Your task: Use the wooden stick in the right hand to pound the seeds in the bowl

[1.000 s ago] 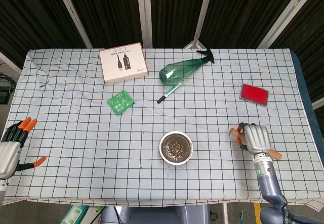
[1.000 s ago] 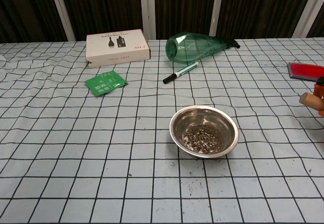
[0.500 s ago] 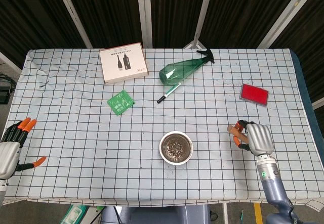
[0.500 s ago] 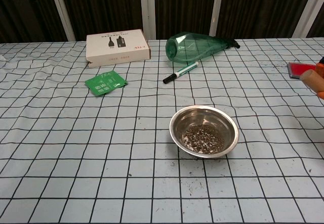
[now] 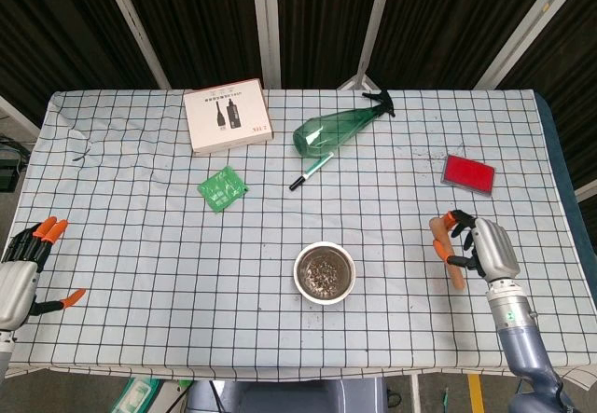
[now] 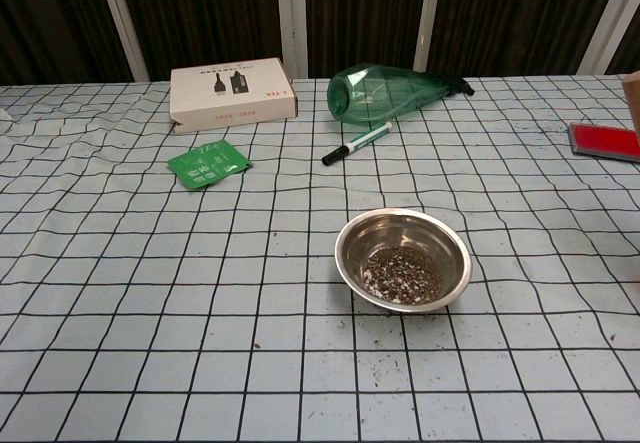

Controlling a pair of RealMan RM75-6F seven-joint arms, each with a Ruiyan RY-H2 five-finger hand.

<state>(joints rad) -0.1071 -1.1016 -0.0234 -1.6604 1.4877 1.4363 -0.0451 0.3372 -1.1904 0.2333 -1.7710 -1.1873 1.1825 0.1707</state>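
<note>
A: Looking over your table (image 5: pixel 140 245), what is lying at the back?

B: A white box (image 5: pixel 228 116), a green spray bottle (image 5: pixel 336 130) on its side, then a red pad (image 5: pixel 467 172), a green packet (image 5: pixel 222 188) and a pen (image 5: pixel 311 171).

A: And the bowl (image 5: pixel 325 272)?

B: It is sitting near the front edge with the seeds (image 5: pixel 324 271) inside. Your right hand (image 5: pixel 487 249) is gripping the wooden stick (image 5: pixel 446 250), well to the bowl's right. Your left hand (image 5: pixel 19 278) is hovering at the near left edge, fingers spread, holding nothing.

Wooden stick (image 5: pixel 446 251) in right hand (image 5: pixel 489 249) (near-upright); seeds (image 6: pixel 401 270) in steel bowl (image 6: pixel 345 246).
</note>
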